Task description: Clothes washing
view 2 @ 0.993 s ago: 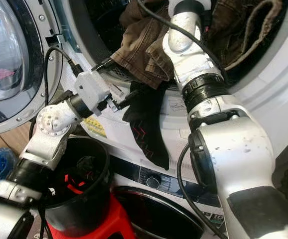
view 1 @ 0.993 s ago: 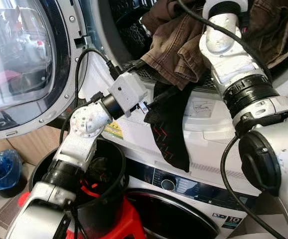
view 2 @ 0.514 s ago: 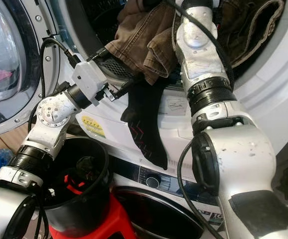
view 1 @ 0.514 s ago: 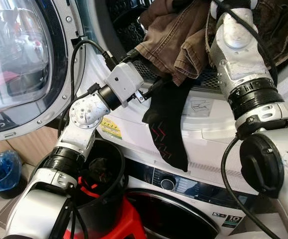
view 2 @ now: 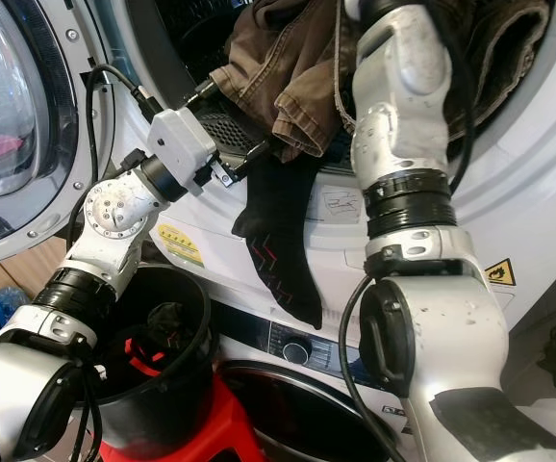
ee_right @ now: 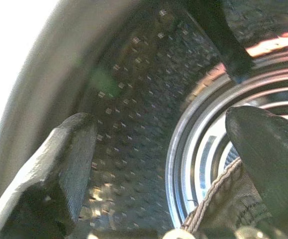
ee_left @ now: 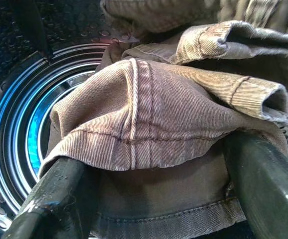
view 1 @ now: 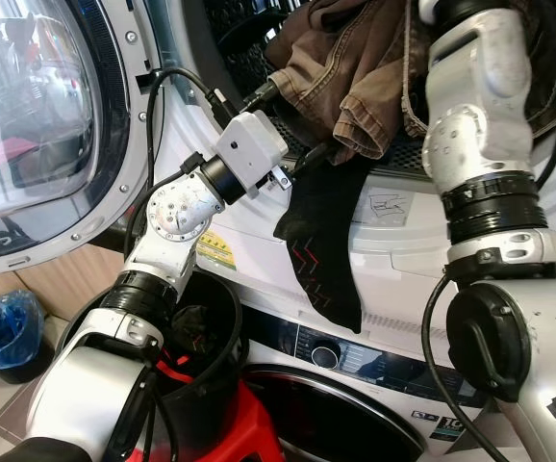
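Observation:
Brown trousers spill out of the upper machine's open drum over its lip. A black sock with red zigzags hangs from the lip down the white front. My left gripper reaches in at the lip, just under the trousers' hem and beside the sock's top. In the left wrist view its fingers stand wide open with the brown cloth draped over and between them. My right arm goes up into the drum. My right gripper is open inside, with the dimpled drum wall ahead.
The round glass door stands open at the left. A second machine sits below. A black bucket holding dark clothes rests on a red stool under my left arm. A blue bag lines a small dark bin at the left.
My right arm has risen and drawn back towards the drum's opening. My left gripper has risen a little towards the trousers' hem. The sock still hangs from the lip.

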Controlling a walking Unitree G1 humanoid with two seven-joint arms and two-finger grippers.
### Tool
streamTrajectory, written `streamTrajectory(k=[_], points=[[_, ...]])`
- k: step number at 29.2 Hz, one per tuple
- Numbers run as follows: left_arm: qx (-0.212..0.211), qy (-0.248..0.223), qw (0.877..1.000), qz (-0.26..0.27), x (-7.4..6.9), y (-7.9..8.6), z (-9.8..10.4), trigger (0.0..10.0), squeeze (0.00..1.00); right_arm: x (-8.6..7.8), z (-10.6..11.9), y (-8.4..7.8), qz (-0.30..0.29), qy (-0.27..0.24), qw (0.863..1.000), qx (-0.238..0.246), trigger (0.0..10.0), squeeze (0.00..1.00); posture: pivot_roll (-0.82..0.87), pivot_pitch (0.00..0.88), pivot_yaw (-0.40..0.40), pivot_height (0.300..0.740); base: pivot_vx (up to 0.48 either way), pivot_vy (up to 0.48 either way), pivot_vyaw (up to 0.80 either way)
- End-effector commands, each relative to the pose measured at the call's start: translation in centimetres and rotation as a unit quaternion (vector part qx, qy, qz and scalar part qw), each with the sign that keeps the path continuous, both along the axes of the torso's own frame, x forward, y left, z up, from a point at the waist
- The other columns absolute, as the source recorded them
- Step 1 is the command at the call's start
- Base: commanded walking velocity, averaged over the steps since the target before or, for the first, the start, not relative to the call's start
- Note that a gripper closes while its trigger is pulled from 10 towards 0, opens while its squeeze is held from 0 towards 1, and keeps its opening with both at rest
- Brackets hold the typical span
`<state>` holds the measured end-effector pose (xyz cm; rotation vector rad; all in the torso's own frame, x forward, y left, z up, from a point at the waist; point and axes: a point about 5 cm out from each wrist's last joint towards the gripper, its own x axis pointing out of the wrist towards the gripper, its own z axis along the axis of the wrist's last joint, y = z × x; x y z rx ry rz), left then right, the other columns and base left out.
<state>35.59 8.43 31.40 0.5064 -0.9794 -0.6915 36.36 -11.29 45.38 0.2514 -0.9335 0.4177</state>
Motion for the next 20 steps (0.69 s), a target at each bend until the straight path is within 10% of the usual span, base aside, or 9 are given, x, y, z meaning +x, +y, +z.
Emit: streamTrajectory(k=[1,6,20], points=[[-0.010,-0.014,1.000,0.001,0.0,0.1,0.9,10.0,0.00,-0.8,0.2,0.1,0.034,-0.015,0.999,-0.006,10.0,0.00,-0.04,0.011,0.120,0.740,0.000,0.000,0.00],[-0.012,-0.015,1.000,-0.005,0.1,-0.1,0.8,10.0,0.00,-3.6,-2.4,0.7,0.176,-0.049,0.981,-0.059,10.0,0.00,-0.05,0.012,0.124,0.740,0.000,0.000,0.00],[-0.014,-0.008,1.000,-0.008,0.4,-0.5,0.5,10.0,0.00,-10.0,-6.3,0.8,0.331,-0.105,0.924,-0.157,10.0,0.00,-0.07,0.013,0.134,0.740,0.000,0.000,0.00]])
